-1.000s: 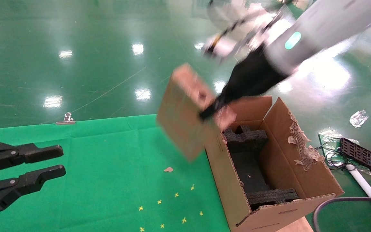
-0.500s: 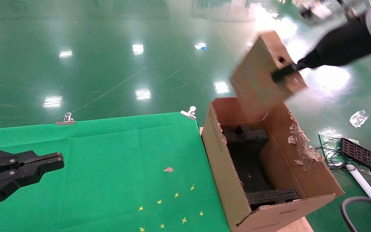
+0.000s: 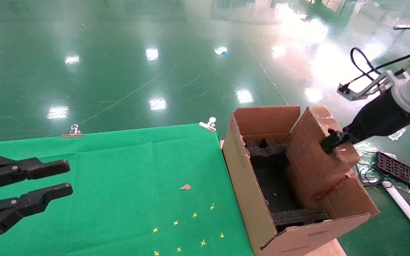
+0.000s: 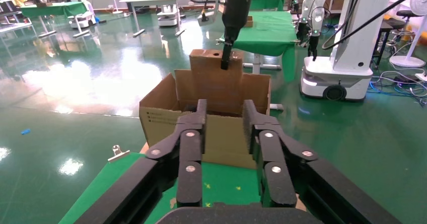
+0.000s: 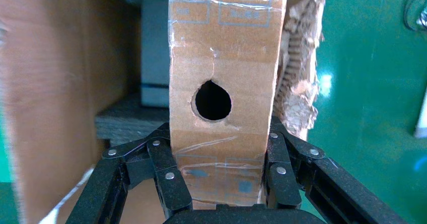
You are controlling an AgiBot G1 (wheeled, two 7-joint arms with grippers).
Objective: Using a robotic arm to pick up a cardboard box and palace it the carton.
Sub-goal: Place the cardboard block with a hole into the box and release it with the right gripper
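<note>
Right hand [image 3: 329,142] clamps cardboard box [image 3: 315,156], lower end inside carton [image 3: 251,199]; left hand [image 3: 53,177] parked, fingers apart.

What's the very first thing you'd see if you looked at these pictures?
The slim brown taped cardboard box, pinched in the right claw, standing tilted inside the big brown corrugated carton beside the green cloth table. The open left claw waits over the cloth.

Head view downward, wrist views along their jaws, all sharing the carton [image 3: 258,199]
</note>
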